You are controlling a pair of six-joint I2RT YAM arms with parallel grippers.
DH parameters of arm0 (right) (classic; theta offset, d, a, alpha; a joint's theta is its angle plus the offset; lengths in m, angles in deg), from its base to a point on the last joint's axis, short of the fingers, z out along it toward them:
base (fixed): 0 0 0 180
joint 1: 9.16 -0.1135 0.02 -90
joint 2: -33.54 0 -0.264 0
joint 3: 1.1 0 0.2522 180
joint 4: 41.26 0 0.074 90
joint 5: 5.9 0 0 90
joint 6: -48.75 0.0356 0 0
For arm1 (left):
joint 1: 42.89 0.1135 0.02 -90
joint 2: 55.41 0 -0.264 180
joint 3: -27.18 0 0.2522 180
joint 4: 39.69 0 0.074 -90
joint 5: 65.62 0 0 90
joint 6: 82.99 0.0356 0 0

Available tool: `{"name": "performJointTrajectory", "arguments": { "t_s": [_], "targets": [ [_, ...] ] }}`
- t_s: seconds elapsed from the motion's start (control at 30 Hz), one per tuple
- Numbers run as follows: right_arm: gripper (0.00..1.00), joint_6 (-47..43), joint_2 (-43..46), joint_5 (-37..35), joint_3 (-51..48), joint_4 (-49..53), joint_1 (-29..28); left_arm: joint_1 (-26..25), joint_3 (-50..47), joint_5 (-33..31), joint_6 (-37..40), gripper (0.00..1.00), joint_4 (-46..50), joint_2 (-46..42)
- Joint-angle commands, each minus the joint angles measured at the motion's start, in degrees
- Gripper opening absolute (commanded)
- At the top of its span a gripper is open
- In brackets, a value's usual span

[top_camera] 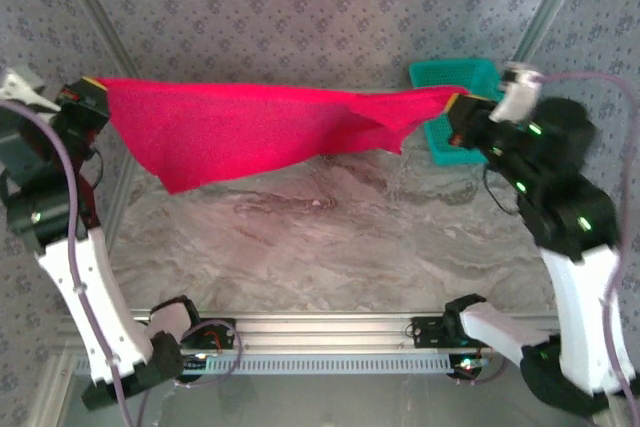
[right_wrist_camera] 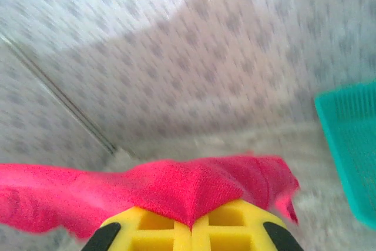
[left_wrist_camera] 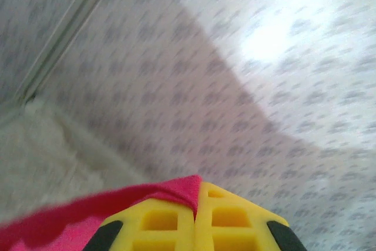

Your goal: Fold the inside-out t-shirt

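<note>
Red t-shirt [top_camera: 240, 127] stretched mid-air above the surface [top_camera: 330, 247]; left end effector [top_camera: 97, 97] clamped on one edge, right end effector [top_camera: 458, 107] clamped on the other; teal basket [top_camera: 455, 75] probably just behind right one

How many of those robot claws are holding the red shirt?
2. The left gripper pinches one end of the t-shirt at the left side; the right gripper pinches the opposite end, beside the teal basket. The cloth hangs stretched between them.

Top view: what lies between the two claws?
The plain bright red cloth t-shirt, stretched from left claw to right claw, in the top external view.
</note>
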Motion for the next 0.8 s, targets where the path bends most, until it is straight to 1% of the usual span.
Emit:
{"name": "performJointTrajectory", "arguments": {
  "t_s": [0.0, 0.13, 0.23, 0.3, 0.4, 0.43, 0.5, 0.6, 0.7, 0.77],
  "targets": [
    [0.0, -4.27, 2.98, -0.51, 3.9, -2.67, 0.37, 0.37, 7.38, -3.7, 4.11, 0.0, 3.15, -0.89],
    [0.0, -7.07, 2.21, -3.45, 10.32, -0.63, 0.42, 0.37, 20.15, -7.38, 7.62, 0.0, 8.46, 2.72],
    [0.0, -8.71, -0.2, -6.08, 13.02, -0.71, 0.37, 0.39, 23.43, -9.2, 9.05, 0.0, 8.82, 5.14],
    [0.0, -9.46, -2.71, -7.13, 14.08, -0.65, 0.38, 0.37, 22.76, -8.85, 9.22, 0.0, 8.09, 6.59],
    [0.0, -10.72, -7.84, -9.74, 14.84, -0.9, 0.46, 0.3, 15.74, -5.89, 7.6, 0.0, 3.83, 8.4],
    [0.0, -11.31, -9.92, -10.88, 14.88, -1.24, 0.67, 0.28, 11.21, -5.03, 7.05, 0.0, 0.39, 9.22],
    [0.0, -11.82, -14.22, -12.1, 14.55, -2.34, 1.64, 0.28, 4.95, -3.68, 5.86, 0.0, -3.35, 11.5],
    [0.0, -10.68, -22.82, -10.25, 14.21, -3.5, 4.36, -0.88, -4.3, -2.54, 4.95, 0.0, -9.93, 16.53],
    [0.0, -7.86, -32.38, -5.86, 13.42, -4.41, 6.21, -3.79, -11.06, -3.01, 5.96, 0.0, -15.16, 23.22],
    [0.0, -5.84, -38.92, -5.2, 12.93, -5.51, 6.61, -5.76, -14.98, -3.52, 6.35, 0.0, -19.42, 28.41]
  ]
}}
